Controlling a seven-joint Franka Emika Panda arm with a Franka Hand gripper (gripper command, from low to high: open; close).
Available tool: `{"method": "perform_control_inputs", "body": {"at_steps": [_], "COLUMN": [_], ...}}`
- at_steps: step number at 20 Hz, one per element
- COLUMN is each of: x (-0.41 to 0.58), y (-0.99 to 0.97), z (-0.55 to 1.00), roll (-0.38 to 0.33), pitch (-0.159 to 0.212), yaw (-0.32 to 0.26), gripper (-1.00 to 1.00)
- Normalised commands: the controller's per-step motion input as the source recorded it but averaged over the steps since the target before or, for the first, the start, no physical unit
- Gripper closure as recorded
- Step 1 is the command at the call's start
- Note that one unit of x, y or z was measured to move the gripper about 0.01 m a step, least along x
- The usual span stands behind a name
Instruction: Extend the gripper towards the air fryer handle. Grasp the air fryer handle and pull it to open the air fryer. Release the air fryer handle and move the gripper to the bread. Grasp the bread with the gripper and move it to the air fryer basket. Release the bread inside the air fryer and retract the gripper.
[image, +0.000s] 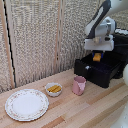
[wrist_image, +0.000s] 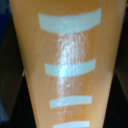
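Bread (image: 97, 57) sits clenched in the jaws (apparently over the air fryer basket (image: 100, 70)); lower before releasing.

Mock kitchen setup, wooden table (image: 95, 107), air fryer (image: 102, 67) on it, plate (image: 26, 104) and pink cup (image: 79, 85) nearby, woven screen (image: 35, 35) behind.

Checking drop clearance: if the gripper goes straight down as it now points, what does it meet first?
Likely the air fryer basket hollow: the gripper hangs over it, holding the bread. Depth unclear.
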Motion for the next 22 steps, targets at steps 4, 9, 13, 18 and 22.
{"method": "perform_control_inputs", "body": {"at_steps": [4,9,13,18,22], "x": [-0.112,-0.214,-0.023,0.016,0.099], "y": [0.0,0.01,-0.01,0.02,0.11], "z": [-0.38,-0.15,-0.02,0.2,0.62], "roll": [0.024,0.049,-0.007,0.024,0.103], "pitch": [0.0,0.002,-0.035,-0.062,-0.017], "yaw": [-0.084,-0.075,-0.055,-0.034,-0.085], "gripper": [1.0,1.0,-1.0,-1.0,-1.0]}}
